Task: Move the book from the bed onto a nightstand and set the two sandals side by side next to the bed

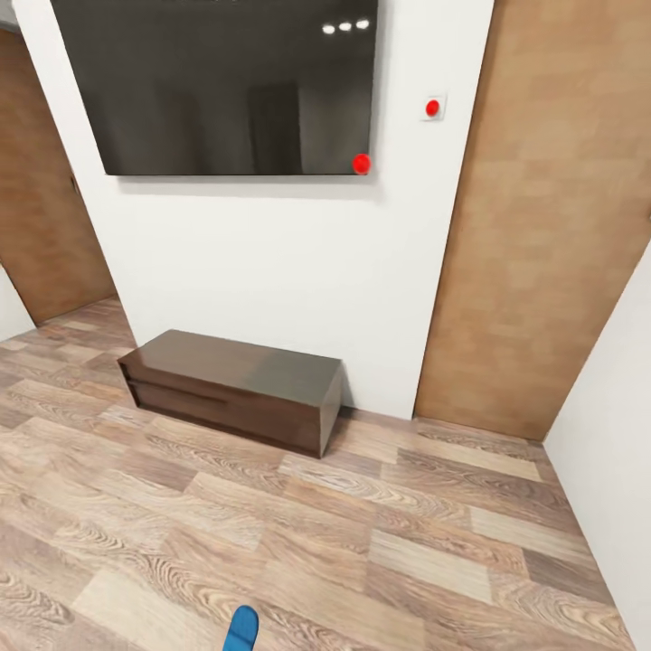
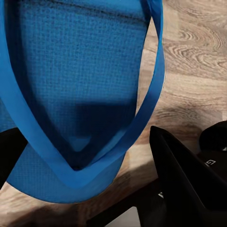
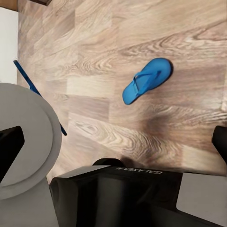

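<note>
**One sandal at the left claw, the other flat on the floor**

The head view faces a white wall with a dark wall screen mounted on it and a low dark-brown cabinet standing against its foot on the wood-plank floor. A brown wooden door stands to the right of the wall, and a small red button sits between the screen and that door. At the bottom edge of this view, the tip of a bright-blue sandal pokes into sight.

In the left wrist view, that sandal looms very close, its sole and thong strap spread before the left claw, above the planks. One dark finger shows beside the sandal's end, another at the picture's edge; whether the claw is clamped on the sandal cannot be told.

The right wrist view looks down on the second sandal, lying alone, strap up, flat on the floor well apart from the robot's dark base. Two dark fingertips of the right claw stand wide apart at opposite edges, with nothing between them.
</note>
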{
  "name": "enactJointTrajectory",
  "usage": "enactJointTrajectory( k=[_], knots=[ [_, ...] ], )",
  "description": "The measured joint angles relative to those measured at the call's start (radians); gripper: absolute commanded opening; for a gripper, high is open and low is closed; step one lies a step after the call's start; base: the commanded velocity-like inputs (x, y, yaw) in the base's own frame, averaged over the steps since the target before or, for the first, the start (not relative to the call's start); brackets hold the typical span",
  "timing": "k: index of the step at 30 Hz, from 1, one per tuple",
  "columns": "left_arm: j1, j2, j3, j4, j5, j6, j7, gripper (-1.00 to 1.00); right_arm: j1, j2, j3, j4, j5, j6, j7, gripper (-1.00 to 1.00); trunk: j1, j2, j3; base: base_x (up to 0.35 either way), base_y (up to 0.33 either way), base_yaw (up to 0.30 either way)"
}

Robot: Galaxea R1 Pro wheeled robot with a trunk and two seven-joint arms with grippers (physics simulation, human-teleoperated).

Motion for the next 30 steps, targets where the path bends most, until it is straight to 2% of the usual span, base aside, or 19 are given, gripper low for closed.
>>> enactJointTrajectory(
  k=[30],
  knots=[
    [0.0,0.0,0.0,0.0,0.0,0.0,0.0,-1.0,0.0,0.0,0.0,0.0,0.0,0.0,0.0,1.0,0.0,0.0,0.0,0.018,-0.017,0.293]
  ],
)
